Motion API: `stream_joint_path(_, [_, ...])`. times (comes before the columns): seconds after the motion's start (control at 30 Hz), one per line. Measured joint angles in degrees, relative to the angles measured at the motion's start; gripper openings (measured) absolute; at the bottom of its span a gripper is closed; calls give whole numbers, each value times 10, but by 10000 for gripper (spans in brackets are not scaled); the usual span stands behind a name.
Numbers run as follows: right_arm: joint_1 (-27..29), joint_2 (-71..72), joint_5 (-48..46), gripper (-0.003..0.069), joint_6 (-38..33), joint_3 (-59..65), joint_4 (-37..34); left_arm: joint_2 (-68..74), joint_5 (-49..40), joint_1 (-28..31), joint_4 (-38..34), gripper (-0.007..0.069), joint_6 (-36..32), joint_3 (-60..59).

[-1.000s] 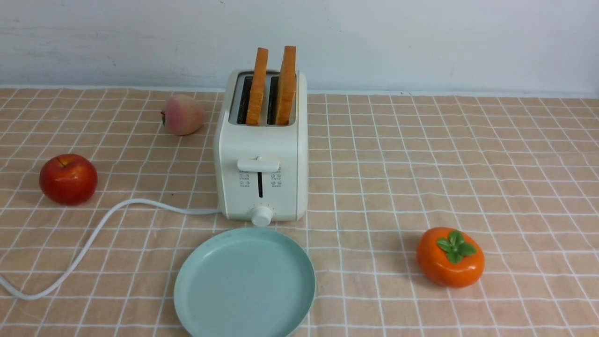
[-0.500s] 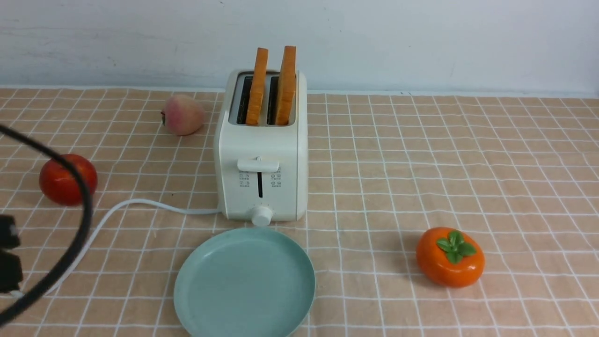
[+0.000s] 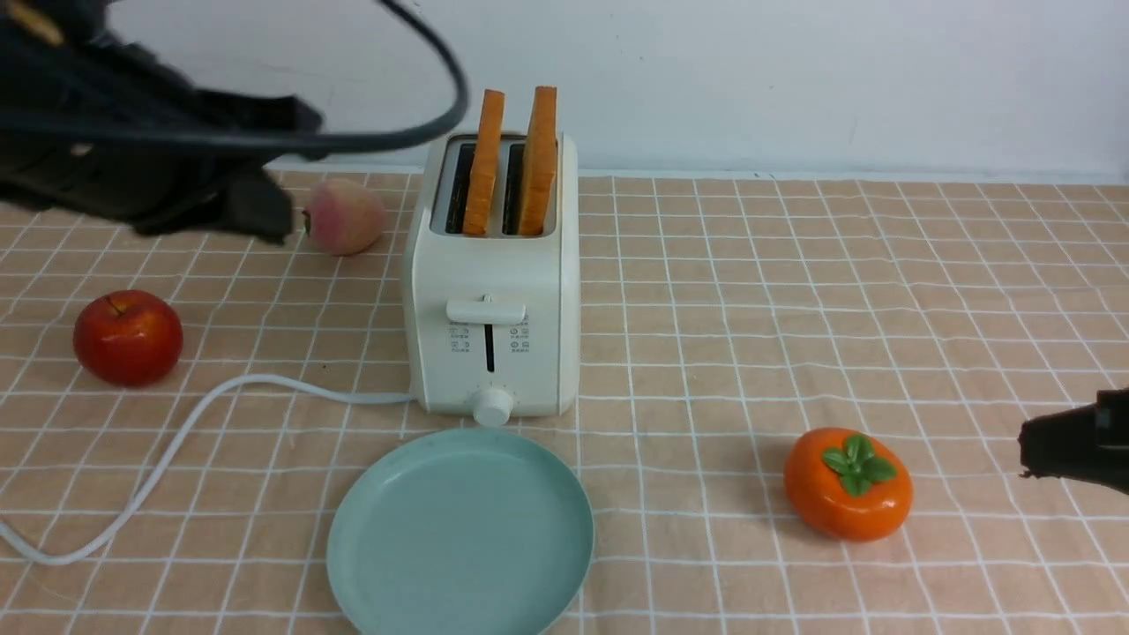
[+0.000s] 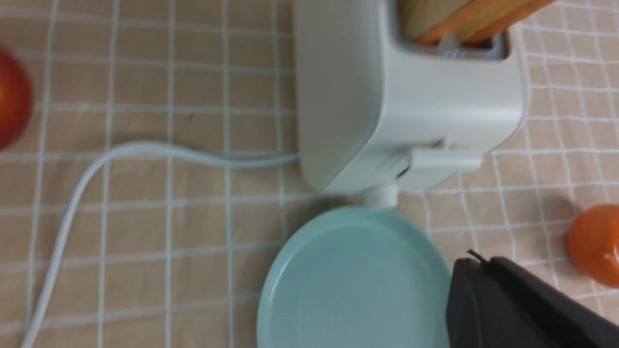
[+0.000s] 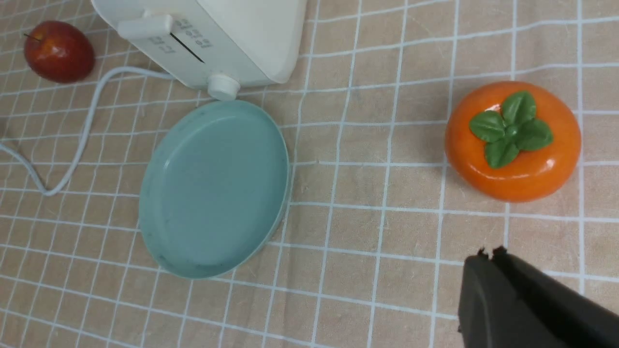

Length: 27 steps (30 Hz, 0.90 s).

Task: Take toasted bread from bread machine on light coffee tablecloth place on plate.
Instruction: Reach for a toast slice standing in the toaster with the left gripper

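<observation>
Two toast slices (image 3: 485, 159) are being held upright in the toaster (image 3: 494, 291) on the cloth (image 3: 750, 309), behind the plate (image 3: 459, 538). The left gripper (image 3: 273, 168) is being held high, blurred, the right gripper (image 3: 1032, 445) low near a persimmon (image 3: 848, 485); both claws are shut.

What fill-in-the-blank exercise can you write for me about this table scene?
1. The bread machine holds ____ slices of toasted bread.
2. The apple is ____ in colour.
3. The persimmon lies on the robot's ____ side.
Missing words: two; red; right.
</observation>
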<state>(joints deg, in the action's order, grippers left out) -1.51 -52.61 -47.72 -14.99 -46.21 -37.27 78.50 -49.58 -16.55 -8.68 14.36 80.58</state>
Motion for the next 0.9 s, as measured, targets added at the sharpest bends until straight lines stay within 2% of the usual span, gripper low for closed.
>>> stream_joint_path(0.13, [0,0,6,-1,-1,0,-3,74,34,-22,23,1,-14,58])
stream_joint_path(0.23, [0,0,10,1,-2,0,-5,129,61,-32,36,81,-19,93])
stream_joint_path(0.3, [0,0,11,1,-3,0,-7,169,87,-37,50,196,-20,118])
stream_joint_path(0.4, [0,0,13,1,-3,1,-7,199,108,-38,53,307,-20,134])
stream_joint_path(0.43, [0,0,13,1,-3,1,-7,217,121,-38,55,388,-20,142])
stream_joint_path(0.5, [0,0,15,2,-3,1,-8,242,135,-38,55,479,-20,152])
stream_joint_path(0.57, [0,0,18,4,-3,1,-8,260,146,-38,56,529,-20,154])
stream_joint_path(0.67, [0,0,22,5,-3,1,-8,277,160,-38,54,559,-20,155])
stream_joint_path(0.77, [0,0,31,7,-3,1,-9,288,174,-38,55,551,-20,155])
stream_joint_path(0.9, [0,0,35,13,-3,1,-9,293,176,-38,57,349,-18,159])
